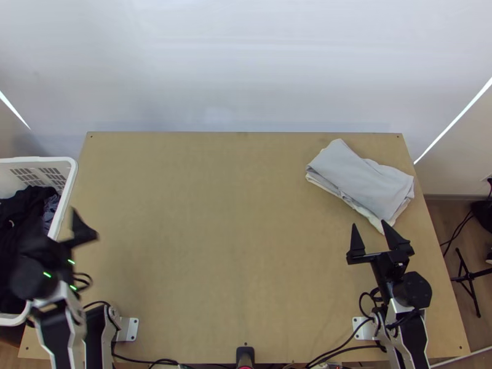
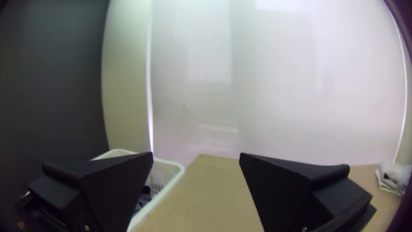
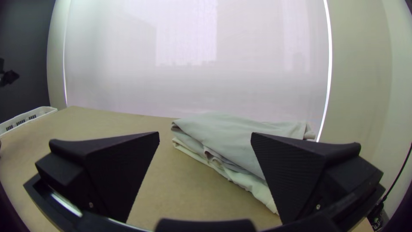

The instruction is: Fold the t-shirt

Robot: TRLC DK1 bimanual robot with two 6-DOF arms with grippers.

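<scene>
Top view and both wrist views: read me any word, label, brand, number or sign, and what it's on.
No legible text, including on the folded grey cloth, white basket or table.
Black item at right wrist view's edge: pale marks, too small to read.

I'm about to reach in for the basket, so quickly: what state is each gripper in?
Left gripper: open, jaws apart, holding nothing.
Right gripper: open, jaws apart, holding nothing.

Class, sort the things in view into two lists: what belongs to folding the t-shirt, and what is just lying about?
Likely the job's:
- folded grey cloth
- dark clothes
- white basket
- left gripper
- right gripper

Probably just about:
- black cables
- black stand
</scene>
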